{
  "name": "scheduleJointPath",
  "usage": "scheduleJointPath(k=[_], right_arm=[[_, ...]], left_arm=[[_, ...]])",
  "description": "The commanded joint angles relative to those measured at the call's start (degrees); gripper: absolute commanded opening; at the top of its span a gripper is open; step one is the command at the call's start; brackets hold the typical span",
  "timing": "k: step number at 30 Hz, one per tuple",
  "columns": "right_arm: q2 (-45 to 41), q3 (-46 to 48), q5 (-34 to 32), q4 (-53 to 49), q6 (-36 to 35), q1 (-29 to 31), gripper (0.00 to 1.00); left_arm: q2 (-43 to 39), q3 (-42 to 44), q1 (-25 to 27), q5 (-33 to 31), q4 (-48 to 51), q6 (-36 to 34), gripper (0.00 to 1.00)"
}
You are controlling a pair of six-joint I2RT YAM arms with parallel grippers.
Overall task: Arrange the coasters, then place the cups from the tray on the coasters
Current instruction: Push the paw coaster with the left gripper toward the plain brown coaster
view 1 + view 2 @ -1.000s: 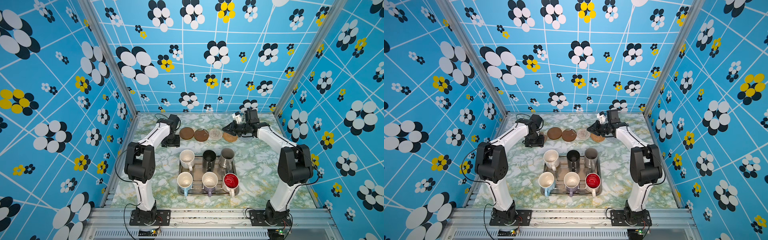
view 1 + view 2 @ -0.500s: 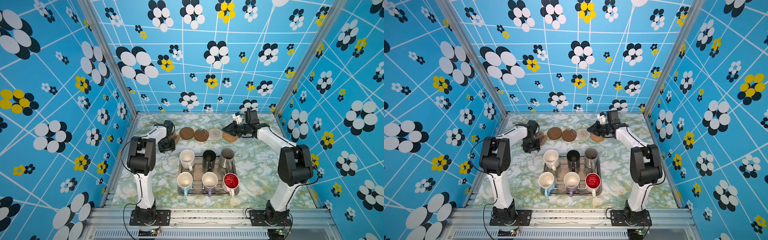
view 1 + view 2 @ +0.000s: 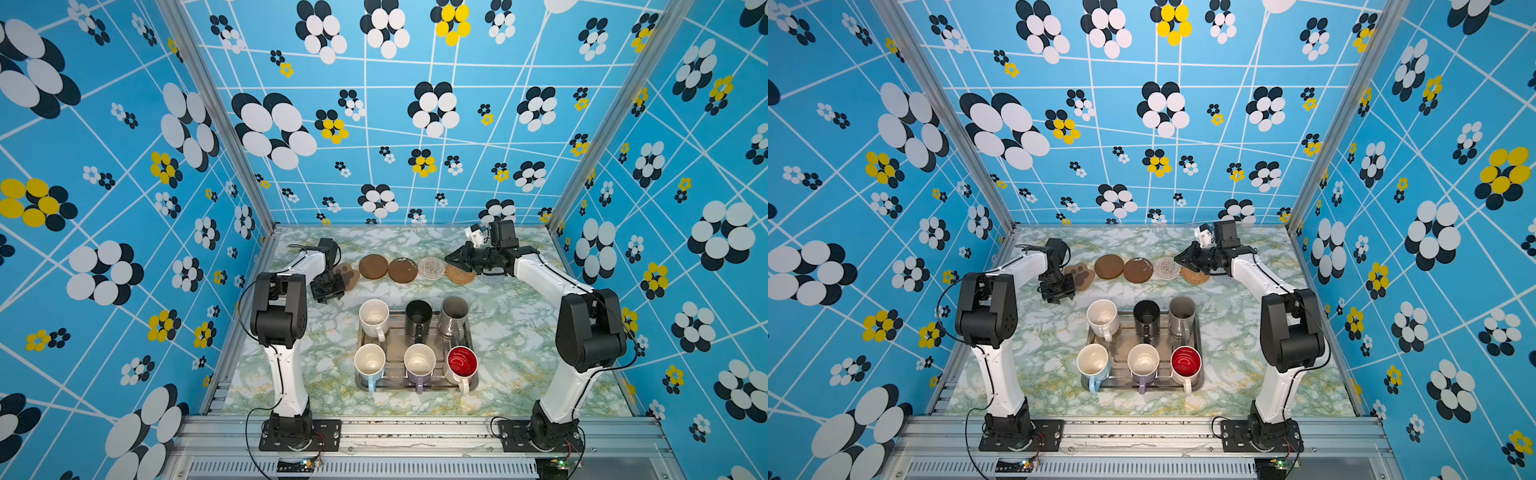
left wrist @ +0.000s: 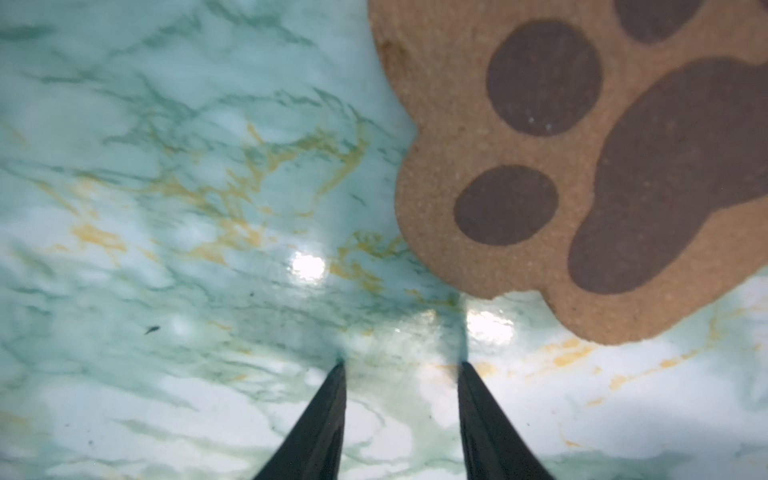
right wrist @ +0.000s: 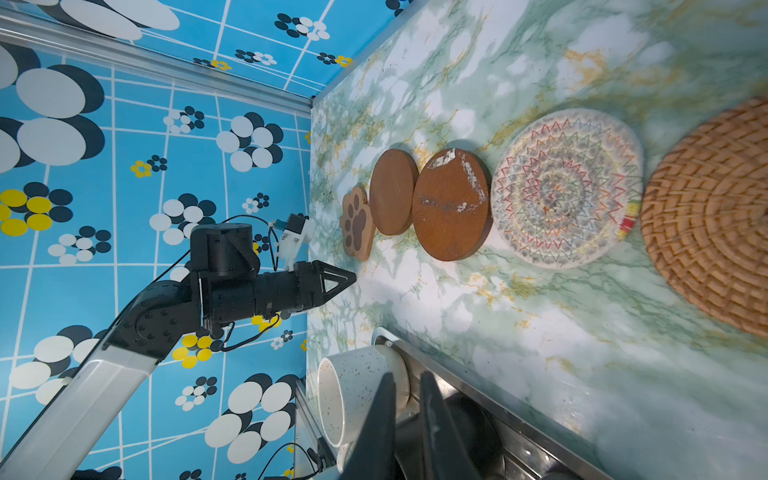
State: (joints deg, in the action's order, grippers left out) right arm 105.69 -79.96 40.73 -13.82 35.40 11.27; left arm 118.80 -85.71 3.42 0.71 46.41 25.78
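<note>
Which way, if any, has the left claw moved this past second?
Yes. The left claw has drawn back off the paw coaster, toward the near left in both top views, leaving it uncovered.

White arm links (image 3: pixel 286 374), black joints (image 3: pixel 278 316), thin black cables (image 3: pixel 938 309), tapered black pincer fingers (image 4: pixel 320 432).

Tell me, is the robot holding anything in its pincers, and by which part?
No, nothing is held. The left pincer stands open over bare table beside the paw coaster; the right pincer is nearly shut, with nothing in it.
</note>
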Motion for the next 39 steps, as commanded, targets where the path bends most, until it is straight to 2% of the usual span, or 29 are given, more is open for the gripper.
scheduleJointPath(k=[1, 15, 39], right_arm=[[-0.74, 0.77, -1.01, 0.47, 0.46, -0.10, 0.15], [-0.36, 0.50, -1.79, -0.63, -0.13, -0.10, 0.15], [-0.37, -0.88, -2.59, -3.34, -1.30, -0.13, 0.15]], left_arm=[[4.57, -0.77, -2.04, -0.14, -2.91, 0.84, 0.45], [10.25, -11.25, -3.77, 6.00, -1.77, 0.99, 0.45], [16.19, -21.15, -6.48, 7.00, 0.10, 0.80, 0.47]])
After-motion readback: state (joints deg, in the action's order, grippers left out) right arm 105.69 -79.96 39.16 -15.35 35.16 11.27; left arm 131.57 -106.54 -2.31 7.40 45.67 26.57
